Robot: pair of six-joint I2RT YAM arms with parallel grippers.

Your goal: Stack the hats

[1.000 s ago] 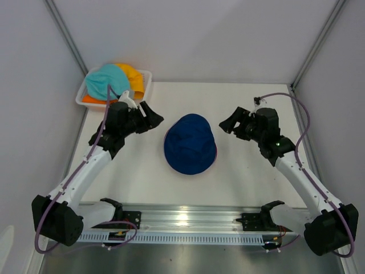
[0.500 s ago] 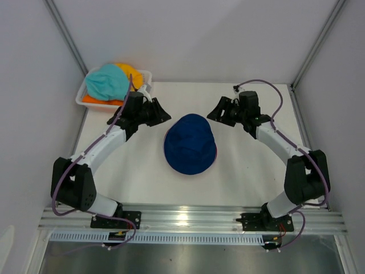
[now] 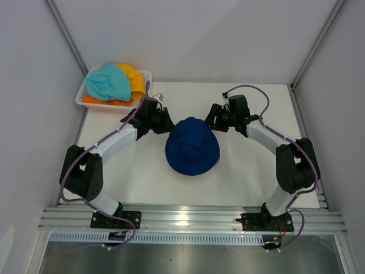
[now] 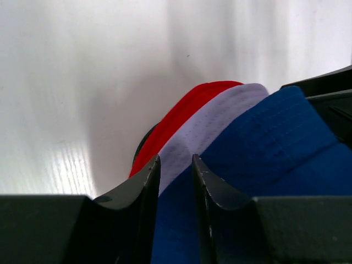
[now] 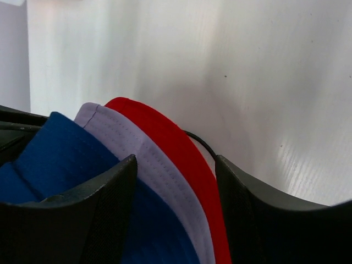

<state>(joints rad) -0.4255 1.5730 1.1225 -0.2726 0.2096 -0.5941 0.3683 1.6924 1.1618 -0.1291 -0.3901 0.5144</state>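
Fingers (image 4: 144,187) of my left gripper (image 4: 175,165) are closing on the hats (image 3: 192,145) at the brim; my right gripper (image 5: 176,165) straddles the opposite brim, grip unclear, to lift level.

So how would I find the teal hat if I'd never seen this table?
Look at the far left corner of the white table, where a white basket sits. Three hats are piled in it, and the teal hat lies on top, on the left. Its neighbours are a yellow hat beside it and an orange hat underneath.
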